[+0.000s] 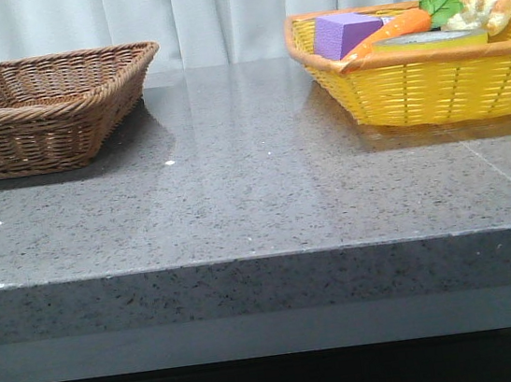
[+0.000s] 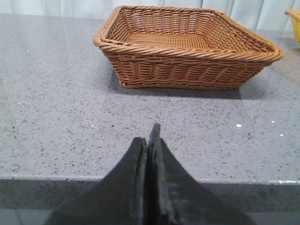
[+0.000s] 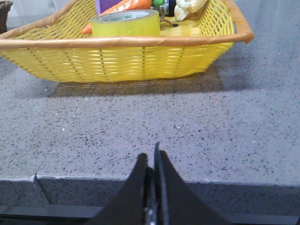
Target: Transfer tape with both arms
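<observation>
You faced a grey speckled stone table (image 1: 257, 200) that filled the scene from its near edge to the white curtain (image 1: 213, 8) at the far side. On the far left stood a brown wicker basket (image 1: 38, 111), nothing visible inside it. On the far right stood a yellow woven basket (image 1: 430, 83) holding several items. Among them were a purple block (image 1: 346, 33) toward its left, a toy carrot (image 1: 395, 33) lying across the middle, a bread-like piece (image 1: 490, 5) at the far right, and the tape (image 3: 125, 23), which lay flat against the basket's near wall, core opening upward, close beside the carrot.

The left gripper (image 2: 149, 140) pointed at the brown basket from over the table's near edge, its two fingers pressed together on nothing. The right gripper (image 3: 153, 159) likewise pointed at the yellow basket, well apart from it, fingers closed and empty.

You would have judged the roll light and stiff, with a smooth, rather slippery outer face. The likeliest hold was across the band, one finger inside the white core and one outside. The basket wall hid the roll's lower part, so you would have needed to approach from above
</observation>
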Controlling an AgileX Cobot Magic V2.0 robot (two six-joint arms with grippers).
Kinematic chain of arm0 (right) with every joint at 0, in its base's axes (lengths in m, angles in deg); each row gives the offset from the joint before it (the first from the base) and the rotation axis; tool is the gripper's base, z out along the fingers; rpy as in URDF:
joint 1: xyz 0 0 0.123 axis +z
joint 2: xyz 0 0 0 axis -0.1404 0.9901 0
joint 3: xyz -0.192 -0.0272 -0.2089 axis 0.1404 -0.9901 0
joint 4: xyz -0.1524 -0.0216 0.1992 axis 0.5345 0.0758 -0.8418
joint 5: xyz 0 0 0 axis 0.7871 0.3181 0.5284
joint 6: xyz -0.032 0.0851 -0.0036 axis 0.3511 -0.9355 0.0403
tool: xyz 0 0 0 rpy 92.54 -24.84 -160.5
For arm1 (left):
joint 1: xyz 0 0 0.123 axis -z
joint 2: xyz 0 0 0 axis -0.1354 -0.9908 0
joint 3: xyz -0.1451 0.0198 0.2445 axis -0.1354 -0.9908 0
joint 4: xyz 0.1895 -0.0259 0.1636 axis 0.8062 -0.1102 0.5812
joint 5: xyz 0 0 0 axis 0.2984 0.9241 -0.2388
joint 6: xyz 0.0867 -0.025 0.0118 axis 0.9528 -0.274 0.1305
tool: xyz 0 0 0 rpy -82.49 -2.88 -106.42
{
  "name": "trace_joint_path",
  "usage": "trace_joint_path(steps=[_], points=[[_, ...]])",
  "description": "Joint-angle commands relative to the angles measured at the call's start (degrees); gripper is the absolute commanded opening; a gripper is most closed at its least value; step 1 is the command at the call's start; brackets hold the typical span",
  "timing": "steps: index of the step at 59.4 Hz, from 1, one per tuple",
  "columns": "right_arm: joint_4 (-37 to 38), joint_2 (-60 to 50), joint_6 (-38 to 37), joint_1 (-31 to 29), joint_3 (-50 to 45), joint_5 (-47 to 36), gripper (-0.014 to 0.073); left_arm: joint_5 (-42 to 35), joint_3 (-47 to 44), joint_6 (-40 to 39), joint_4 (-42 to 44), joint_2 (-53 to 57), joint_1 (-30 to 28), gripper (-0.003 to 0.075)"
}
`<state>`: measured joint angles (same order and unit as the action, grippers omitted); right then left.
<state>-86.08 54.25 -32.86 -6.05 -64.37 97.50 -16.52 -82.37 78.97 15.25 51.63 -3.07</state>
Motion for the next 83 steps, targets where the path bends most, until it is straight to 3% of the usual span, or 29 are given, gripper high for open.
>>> trace_joint_path(steps=[1,33,48,54,65,73,83], points=[[0.2,-1.5,0.1,0.0,1.5,-4.0,-0.0069,-5.1,-2.2,-0.8,0.7,1.1,0.0,-0.002],[0.2,-1.5,0.1,0.0,1.5,-4.0,-0.0069,-5.6,-2.2,-0.8,0.7,1.1,0.0,-0.002],[0.1,-1.5,0.1,0.0,1.6,-12.9,-0.0069,-15.1,-1.5,-0.8,-1.2,1.1,0.0,-0.002],[0.1,-1.5,0.1,0.0,3.7,-15.1,-0.0069,-15.5,1.4,-2.4,-1.2,1.1,0.0,-0.002],[0.1,0.1,0.1,-0.1,12.9,-7.8,-0.0071,-10.4,11.4,-2.5,-1.2,-2.6,0.0,-0.002],[0.1,6.0,0.1,-0.1,20.2,-2.8,-0.0071,-3.5,20.2,-2.5,-1.2,-12.2,0.0,-0.002],[0.1,15.5,0.1,-0.1,28.0,4.4,-0.0071,-3.4,26.9,-2.5,-1.2,-24.4,0.0,-0.002]])
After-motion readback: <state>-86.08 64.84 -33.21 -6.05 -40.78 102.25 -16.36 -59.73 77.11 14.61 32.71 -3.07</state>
